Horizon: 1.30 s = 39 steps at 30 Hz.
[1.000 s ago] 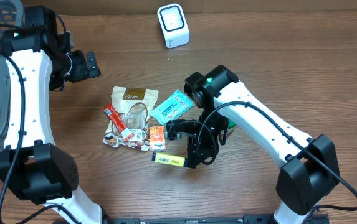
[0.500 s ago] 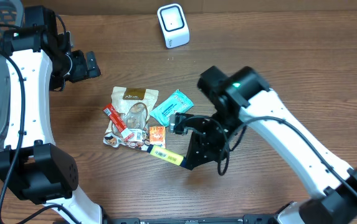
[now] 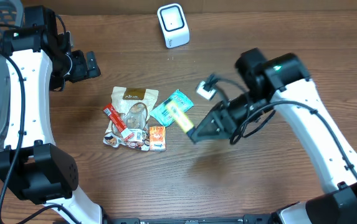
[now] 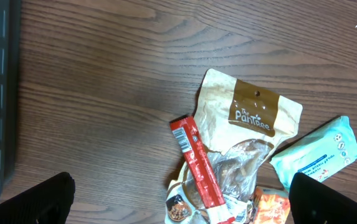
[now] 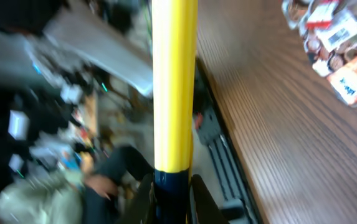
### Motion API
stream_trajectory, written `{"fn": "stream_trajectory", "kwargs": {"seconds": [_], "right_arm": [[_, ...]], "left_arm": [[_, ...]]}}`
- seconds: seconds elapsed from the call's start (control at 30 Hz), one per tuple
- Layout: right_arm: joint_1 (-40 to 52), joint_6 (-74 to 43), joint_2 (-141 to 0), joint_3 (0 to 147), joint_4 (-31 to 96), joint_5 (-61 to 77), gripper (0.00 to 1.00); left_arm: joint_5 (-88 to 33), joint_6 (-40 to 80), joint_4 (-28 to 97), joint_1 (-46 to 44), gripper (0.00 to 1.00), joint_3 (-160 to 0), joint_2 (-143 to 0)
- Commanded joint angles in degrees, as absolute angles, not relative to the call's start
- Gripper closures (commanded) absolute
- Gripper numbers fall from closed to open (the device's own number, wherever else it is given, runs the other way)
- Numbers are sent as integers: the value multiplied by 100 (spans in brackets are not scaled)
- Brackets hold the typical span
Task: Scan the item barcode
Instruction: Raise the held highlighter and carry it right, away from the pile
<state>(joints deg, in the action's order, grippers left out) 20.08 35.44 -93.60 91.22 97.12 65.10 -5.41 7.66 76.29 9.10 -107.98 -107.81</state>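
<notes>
Soft, even light falls from above on the desk [image 3: 240, 186], leaving only faint, soft-edged shadows and no glare. The left wrist view is crisp. Motion blur smears the right wrist view; only the yellow highlighter [image 5: 173, 81] looks fairly sharp.

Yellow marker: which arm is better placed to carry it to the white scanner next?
Right. The right gripper is shut on the yellow marker and holds it above the packet pile. The left gripper hangs open and empty, away from the marker. The white scanner stands beyond the pile.
</notes>
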Motion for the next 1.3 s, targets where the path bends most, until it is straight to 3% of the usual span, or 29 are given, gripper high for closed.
{"fn": "stream_trajectory", "kwargs": {"seconds": [0.0, 0.53, 0.9, 1.27], "right_arm": [[1809, 3035, -9275, 9233, 9708, 7437, 96], [1839, 2475, -9216, 9231, 9710, 7564, 96], [2436, 2377, -8680, 9227, 9708, 5850, 96], [2742, 2224, -7878, 8995, 9708, 5745, 96]], "left_arm": [[-582, 681, 7623, 897, 0, -10783, -10755], [-582, 681, 7623, 897, 0, -10783, -10755], [-582, 683, 7625, 897, 0, -10783, -10755], [-580, 681, 7620, 897, 0, -10783, -10755]]}}
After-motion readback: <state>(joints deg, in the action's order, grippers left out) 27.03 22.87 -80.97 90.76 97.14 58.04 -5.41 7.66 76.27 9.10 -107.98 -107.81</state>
